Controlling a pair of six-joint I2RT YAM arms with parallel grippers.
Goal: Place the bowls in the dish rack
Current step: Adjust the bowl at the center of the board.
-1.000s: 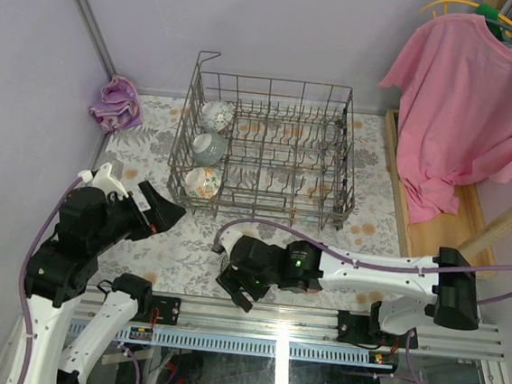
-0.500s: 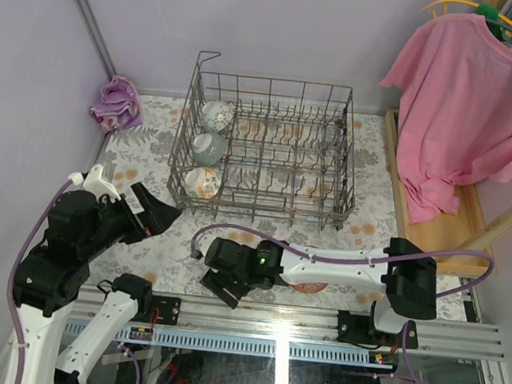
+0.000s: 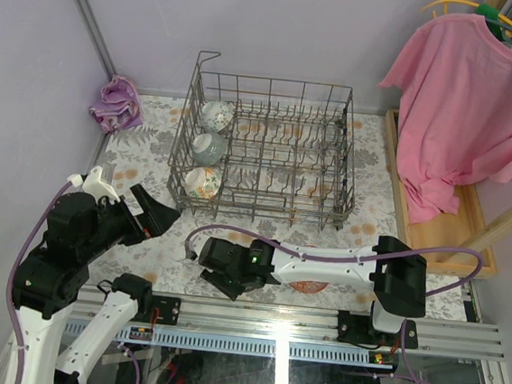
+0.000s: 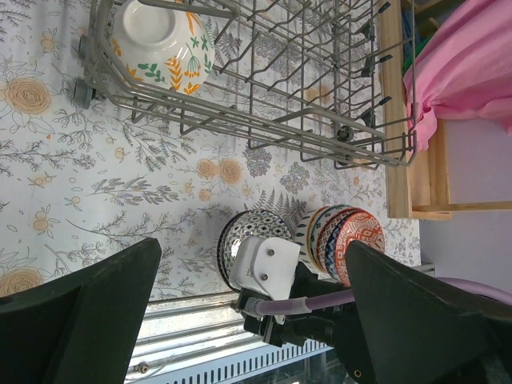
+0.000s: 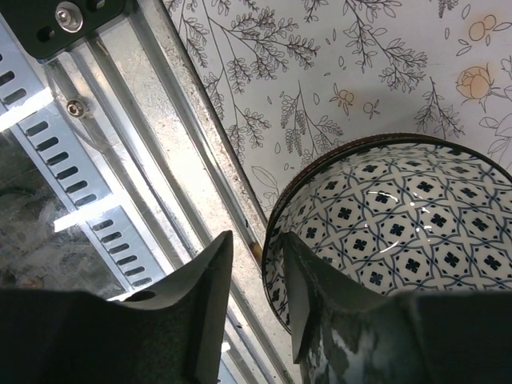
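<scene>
1. Far left corner: a crumpled purple cloth, not part of any of this.
2. The left gripper hangs over the near-left of the flower-print table, fingers spread wide with nothing in them. It has barely budged in the last second.
3. Far middle is the grey wire dish rack. Three small bowls stand on edge down its left row, the nearest one white with orange and green leaves. There are free tines to their right.
4. Here's the actual change: the right arm has swung left along the near edge. The right gripper is now down on a blue-and-white patterned ceramic bowl, which sits on the table at the near edge, on the near side of the rack and not in it. The fingers have drawn in from a wider spread, one inside the rim and one outside. A sliver of table shows beside the outer finger, so I can't tell if it's pinched yet.
5. Just right of that bowl is a nested stack of red-and-white geometric bowls, partly uncovered now the arm has moved off.
6. Far right: a pink shirt on a hanger.
7. My read: bowl four's pickup is under way, and the red stack waits.
</scene>
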